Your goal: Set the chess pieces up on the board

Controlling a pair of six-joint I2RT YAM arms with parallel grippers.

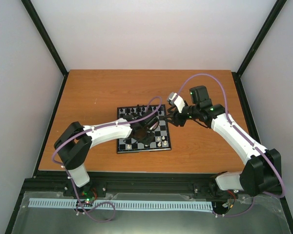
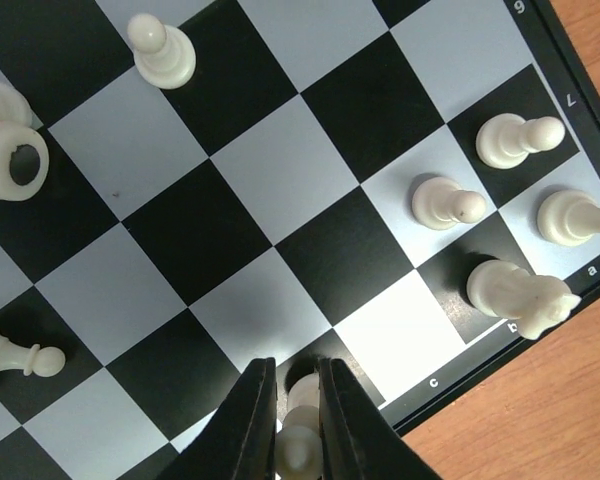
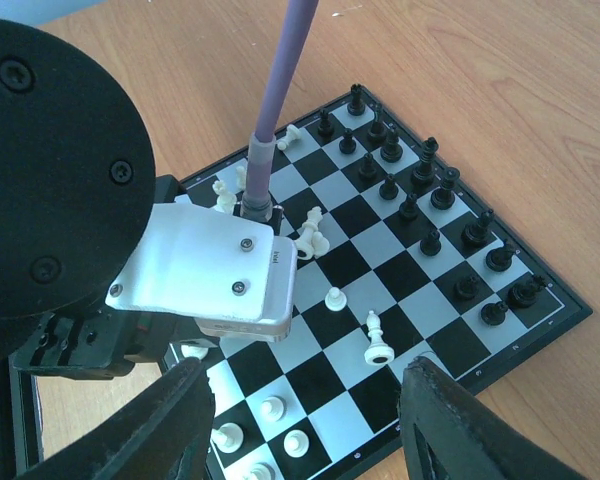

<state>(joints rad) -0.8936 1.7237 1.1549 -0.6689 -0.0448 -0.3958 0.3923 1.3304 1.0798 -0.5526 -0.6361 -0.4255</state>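
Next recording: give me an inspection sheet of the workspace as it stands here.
Surface: wooden table, with the board near its middle.
Job's things: black pieces in two rows along one edge; white pieces scattered, one tipped over with its hollow base showing.
Clutter: nothing seen.
Grippers: left gripper shut on a white piece; right gripper open and empty, by the board.
Cables: purple cable along each arm, one looping over the board.
Surroundings: white walls, black frame.
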